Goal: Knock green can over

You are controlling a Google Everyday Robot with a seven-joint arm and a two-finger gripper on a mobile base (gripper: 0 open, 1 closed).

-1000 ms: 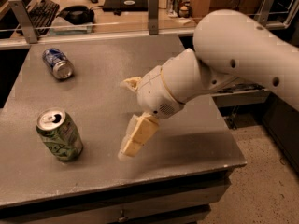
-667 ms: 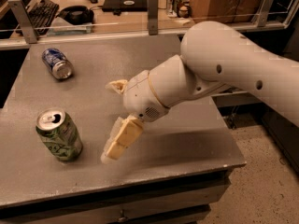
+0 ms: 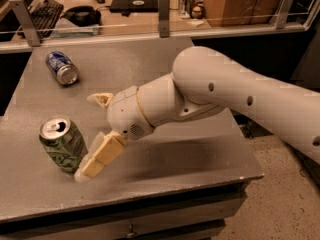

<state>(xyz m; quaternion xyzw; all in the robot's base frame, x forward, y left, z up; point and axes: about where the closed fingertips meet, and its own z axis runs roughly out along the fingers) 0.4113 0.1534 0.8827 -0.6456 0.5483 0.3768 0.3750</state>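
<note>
Green can (image 3: 62, 145) seen standing lower left on table (image 3: 200, 156), slightly tilted. Claw (image 3: 89, 135) spread wide, lower finger (image 3: 100, 156) just beside can base. Push judged better applied high on can wall, leftward, so can toppled, not slid.

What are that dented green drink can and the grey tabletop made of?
Green drink can: thin metal, likely aluminium, by its shiny silver top and dents. Grey tabletop: matte, speckled; material unclear. The gripper sits open beside the can.
</note>
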